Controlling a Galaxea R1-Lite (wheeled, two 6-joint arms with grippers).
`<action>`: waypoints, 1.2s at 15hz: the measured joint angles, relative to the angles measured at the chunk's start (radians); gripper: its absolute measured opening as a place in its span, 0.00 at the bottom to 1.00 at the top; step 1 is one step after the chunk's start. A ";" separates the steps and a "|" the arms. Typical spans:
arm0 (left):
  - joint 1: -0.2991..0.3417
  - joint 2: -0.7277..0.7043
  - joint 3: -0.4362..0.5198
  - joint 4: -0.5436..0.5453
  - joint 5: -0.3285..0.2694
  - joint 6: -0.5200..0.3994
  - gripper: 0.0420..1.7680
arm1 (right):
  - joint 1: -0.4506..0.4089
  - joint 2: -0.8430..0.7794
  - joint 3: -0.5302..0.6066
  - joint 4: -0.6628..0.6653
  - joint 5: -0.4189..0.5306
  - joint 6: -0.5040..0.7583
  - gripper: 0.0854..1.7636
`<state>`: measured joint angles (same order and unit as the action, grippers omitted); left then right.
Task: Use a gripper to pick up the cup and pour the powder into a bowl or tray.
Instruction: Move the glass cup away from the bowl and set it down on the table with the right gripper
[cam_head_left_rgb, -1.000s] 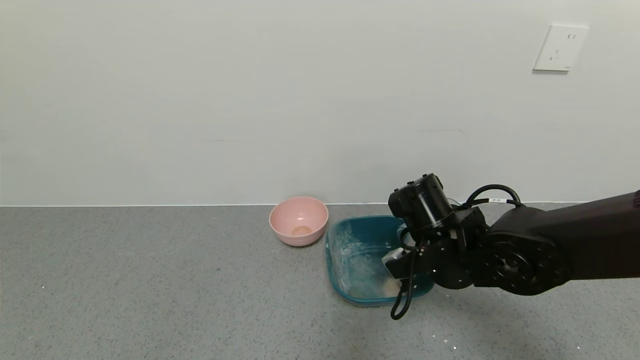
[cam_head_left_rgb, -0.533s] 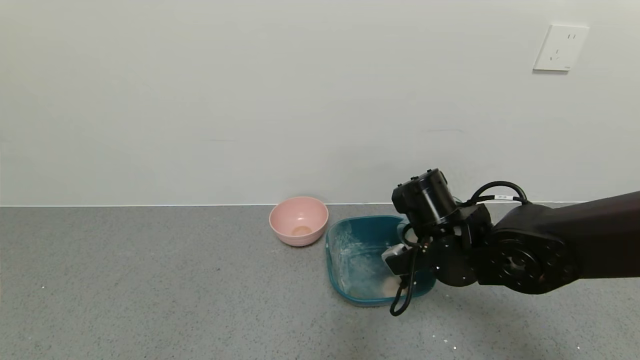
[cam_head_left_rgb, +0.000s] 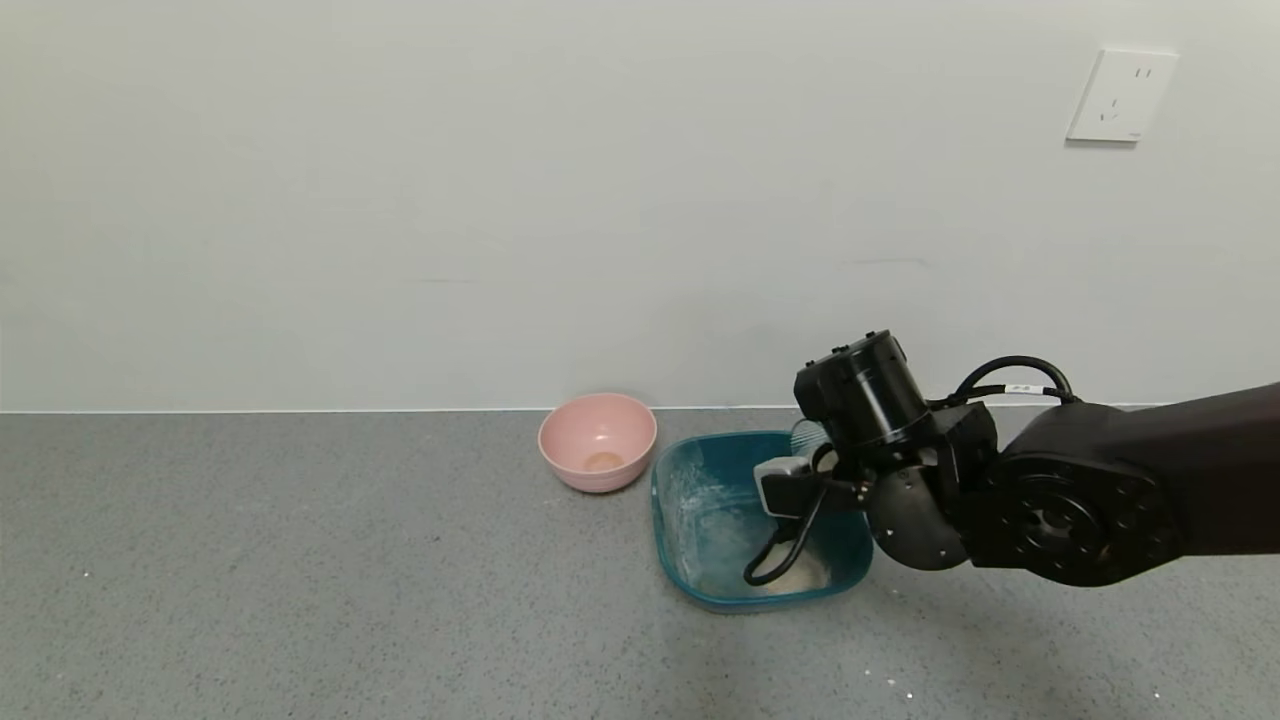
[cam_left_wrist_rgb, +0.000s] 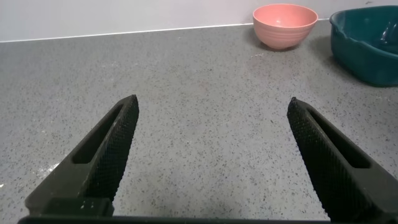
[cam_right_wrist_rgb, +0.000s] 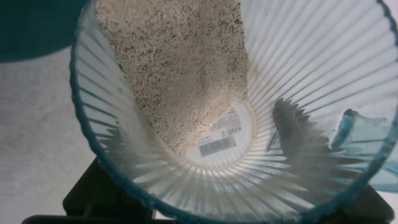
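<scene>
My right gripper (cam_head_left_rgb: 815, 452) is shut on the cup (cam_head_left_rgb: 806, 437), a ribbed pale blue-green mug, and holds it tilted over the far right part of the teal basin (cam_head_left_rgb: 662, 520). In the right wrist view I look into the cup (cam_right_wrist_rgb: 298, 74); beige powder (cam_right_wrist_rgb: 180, 74) lies along its lower side towards the rim. A small pale mound of powder (cam_head_left_rgb: 795, 575) lies in the basin's near right corner, and white dust covers its inside. My left gripper (cam_left_wrist_rgb: 211, 134) is open and empty over bare counter, away to the left.
A round pink bowl (cam_head_left_rgb: 597, 440) with a little beige residue stands just left of the basin, near the wall; it also shows in the left wrist view (cam_left_wrist_rgb: 285, 25). The grey speckled counter (cam_head_left_rgb: 300, 560) stretches left and forward. A wall socket (cam_head_left_rgb: 1120, 95) is at the upper right.
My right wrist has risen slightly, shifted right and rotated, tipping the cup further over the basin. The cable loop has swung inward over the basin. The left arm has not moved.
</scene>
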<state>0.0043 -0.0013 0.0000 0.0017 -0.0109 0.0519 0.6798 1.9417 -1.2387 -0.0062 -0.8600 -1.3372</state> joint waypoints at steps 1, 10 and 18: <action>0.000 0.000 0.000 0.000 0.000 0.000 0.97 | -0.002 -0.004 0.006 -0.003 0.003 0.037 0.73; 0.000 0.000 0.000 0.000 0.000 0.000 0.97 | -0.050 -0.061 0.078 0.002 0.098 0.571 0.73; 0.000 0.000 0.000 0.000 0.000 0.000 0.97 | -0.110 -0.139 0.082 -0.011 0.173 1.097 0.73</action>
<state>0.0043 -0.0013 0.0000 0.0017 -0.0109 0.0519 0.5700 1.8026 -1.1570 -0.0177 -0.6870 -0.2400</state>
